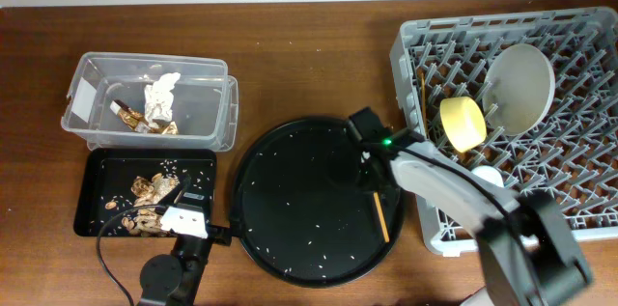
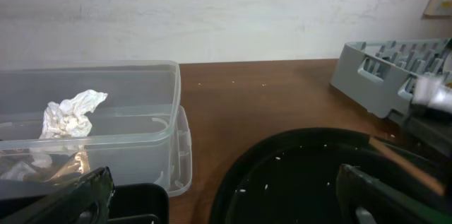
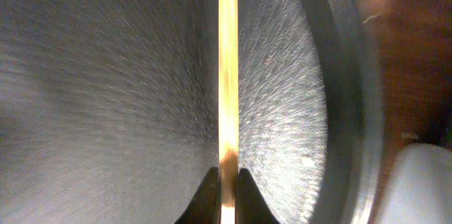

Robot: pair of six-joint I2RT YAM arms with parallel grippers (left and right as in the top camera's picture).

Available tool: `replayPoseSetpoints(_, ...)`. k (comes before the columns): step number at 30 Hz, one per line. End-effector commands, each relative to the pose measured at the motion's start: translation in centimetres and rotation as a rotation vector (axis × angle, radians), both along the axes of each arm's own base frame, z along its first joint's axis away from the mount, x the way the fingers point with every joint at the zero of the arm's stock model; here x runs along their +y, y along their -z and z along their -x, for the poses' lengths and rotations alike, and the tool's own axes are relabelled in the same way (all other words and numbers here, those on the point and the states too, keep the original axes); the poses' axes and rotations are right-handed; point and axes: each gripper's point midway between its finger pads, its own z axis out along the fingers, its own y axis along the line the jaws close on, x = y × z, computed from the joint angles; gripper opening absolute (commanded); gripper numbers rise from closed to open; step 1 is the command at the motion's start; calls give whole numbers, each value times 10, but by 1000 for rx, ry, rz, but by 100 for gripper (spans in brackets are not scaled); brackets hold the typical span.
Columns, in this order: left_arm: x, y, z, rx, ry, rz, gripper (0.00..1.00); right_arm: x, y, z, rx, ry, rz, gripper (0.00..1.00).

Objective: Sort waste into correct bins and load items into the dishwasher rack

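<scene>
My right gripper [image 3: 227, 185] is shut on a thin wooden chopstick [image 3: 227, 75], low over the right side of the large round black tray [image 1: 290, 200]. In the overhead view the gripper [image 1: 373, 179] holds the chopstick [image 1: 381, 217]. A second chopstick [image 1: 422, 94], the off-white plate [image 1: 519, 89] and the yellow bowl [image 1: 463, 123] stand in the grey dishwasher rack [image 1: 589, 26]. The clear tub [image 1: 217, 123] holds the white napkin [image 1: 160, 96] and the shiny wrapper [image 1: 135, 118]. The small black tray [image 1: 97, 185] holds food scraps [image 1: 150, 190]. My left gripper [image 2: 226, 203] is open and empty between both trays. The cups are not visible.
Rice grains [image 1: 290, 248] are scattered over the round tray. A pale object [image 1: 488, 176] sits in the rack beside my right arm. The left arm [image 1: 169, 272] and its cable lie at the table's front edge. Bare wooden table [image 1: 309, 65] lies behind the round tray.
</scene>
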Motion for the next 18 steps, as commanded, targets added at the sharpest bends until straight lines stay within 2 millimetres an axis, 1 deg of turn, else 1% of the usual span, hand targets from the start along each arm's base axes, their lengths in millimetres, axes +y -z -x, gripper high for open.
replayPoseSetpoints(1,0,1,0,-5,4,-14,100,-7,-121,-47,-390,21,-29,4)
replayPoseSetpoints(3,0,1,0,-5,4,-14,100,-28,-185,-63,-628,62,31,4)
replayPoseSetpoints(4,0,1,0,-5,4,-14,100,-40,-214,-69,-741,52,91,4)
replayPoseSetpoints(5,0,1,0,-5,4,-14,100,-52,-227,-75,-793,44,151,4)
replayPoseSetpoints(6,0,1,0,-5,4,-14,100,-63,-230,-81,-806,42,201,4)
replayPoseSetpoints(7,0,1,0,-5,4,-14,99,-76,-225,-92,-799,41,246,4)
replayPoseSetpoints(8,0,1,0,-5,4,-14,99,-90,-214,-105,-781,65,279,4)
replayPoseSetpoints(9,0,1,0,-5,4,-14,99,-101,-202,-116,-756,88,287,4)
replayPoseSetpoints(11,0,1,0,-5,4,-14,99,-118,-177,-132,-710,121,310,4)
replayPoseSetpoints(12,0,1,0,-5,4,-14,100,-124,-166,-139,-693,136,321,4)
replayPoseSetpoints(13,0,1,0,-5,4,-14,100,-126,-158,-144,-684,141,325,4)
replayPoseSetpoints(14,0,1,0,-5,4,-14,99,-126,-152,-147,-674,139,326,4)
replayPoseSetpoints(15,0,1,0,-5,4,-14,99,-122,-144,-148,-657,125,312,6)
replayPoseSetpoints(16,0,1,0,-5,4,-14,99,-111,-140,-149,-647,91,256,41)
replayPoseSetpoints(17,0,1,0,-5,4,-14,99,-108,-144,-149,-656,86,240,64)
replayPoseSetpoints(18,0,1,0,-5,4,-14,100,-108,-152,-148,-674,89,235,66)
